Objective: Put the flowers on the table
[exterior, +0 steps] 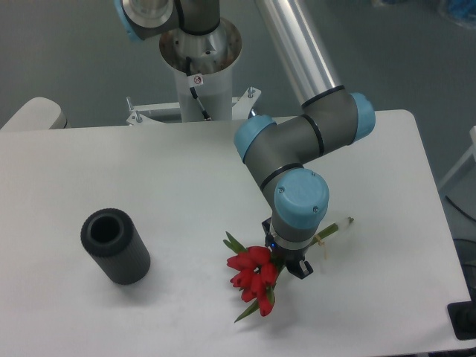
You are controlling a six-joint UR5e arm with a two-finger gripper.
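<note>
Silver tubes, grey joints with pale-blue caps, small black claw [288, 262].

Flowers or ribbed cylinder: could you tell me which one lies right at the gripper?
The flowers, red blooms directly beneath the gripper; the dark grey ribbed cylinder stands apart, far left.

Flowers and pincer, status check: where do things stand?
Pincer low over table, jaws hidden under wrist, state unclear. Flowers at pincer, blooms left, stem ends right; held or lying, cannot tell. Grey ribbed cylinder upright, well left, not in the way.

One fixed camera is looking steeply down at the table [149, 171] from its front. It is facing the arm's base [201, 82], sitting fairly near.
</note>
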